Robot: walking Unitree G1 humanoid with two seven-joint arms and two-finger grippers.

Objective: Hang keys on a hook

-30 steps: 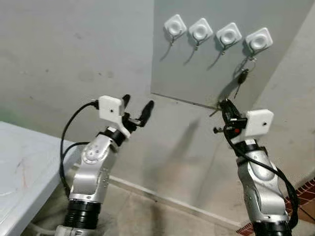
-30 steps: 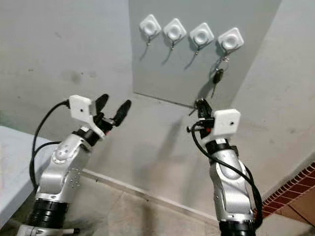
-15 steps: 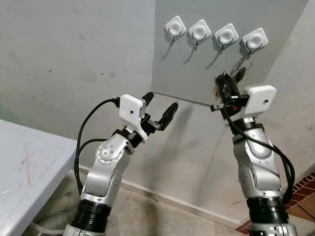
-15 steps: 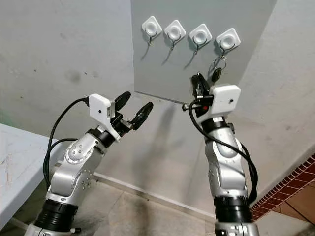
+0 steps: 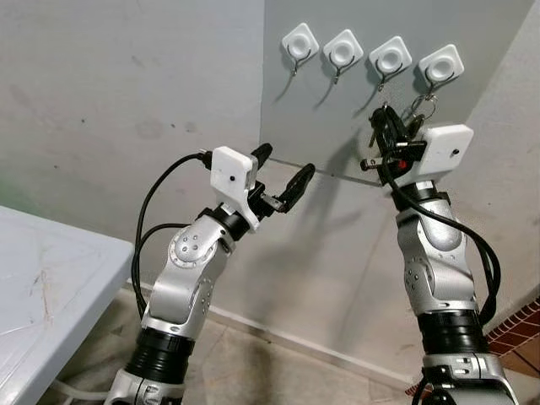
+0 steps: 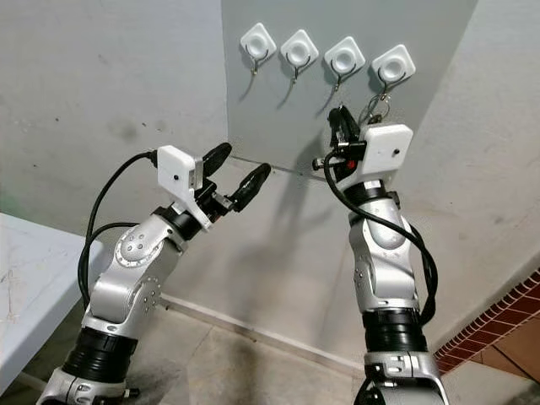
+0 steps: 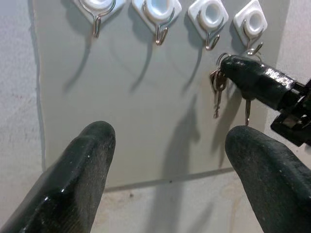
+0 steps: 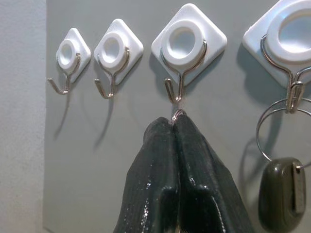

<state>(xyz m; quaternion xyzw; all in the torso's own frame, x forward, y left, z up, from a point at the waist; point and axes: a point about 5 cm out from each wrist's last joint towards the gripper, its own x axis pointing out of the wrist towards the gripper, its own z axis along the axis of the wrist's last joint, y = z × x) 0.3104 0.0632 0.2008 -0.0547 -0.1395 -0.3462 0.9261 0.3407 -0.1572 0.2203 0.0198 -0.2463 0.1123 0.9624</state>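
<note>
Four hooks [image 8: 175,58]: sitting in a row along the top edge of the grey panel [image 5: 337,118], each a white square pad with a wire hook below.
Fob [image 8: 281,194]: hanging already by its ring from the hook nearest the panel's right edge.
Right gripper [image 8: 176,127]: fingers pressed together, pinching the keys just under the third hook from the panel's left edge.
Keys [image 7: 217,87]: dangling below the pinch; a sliver of ring is peeking out at the fingertips, just below the hook's bend.
Left gripper [image 5: 283,173]: fingers spread, holding nothing, hovering near the panel's lower edge.
Step in hand: judging by the pose, lining the ring up with the third hook.
Next move: probably lifting the ring over the wire tip, settling it, then releasing.
Hard to make out: most of the ring, buried in the pinch; whether it is touching the hook.
</note>
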